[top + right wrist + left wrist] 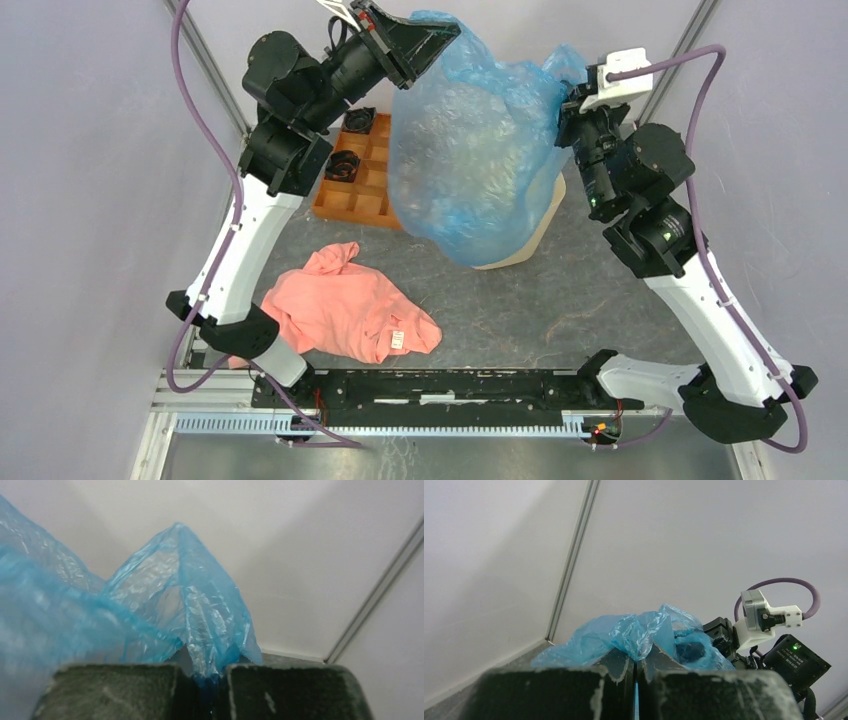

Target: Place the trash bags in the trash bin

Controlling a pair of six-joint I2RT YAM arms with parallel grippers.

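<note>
left gripper (432, 35) jaws clamped on trash bag (470, 150) edge | right gripper (572, 100) jaws pinching opposite edge | bag hangs spread between them, over trash bin (530, 245) (mostly hidden)

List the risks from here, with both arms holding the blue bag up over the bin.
The trash bag billows wide and hides most of the trash bin from above, so lowering it may catch the rim or tip the bin.
The left arm's fingers and the right arm's fingers each pinch only a thin fold of film, which might slip or tear.
The bag's left side overlaps the orange tray in the top view and could drape there instead.
</note>
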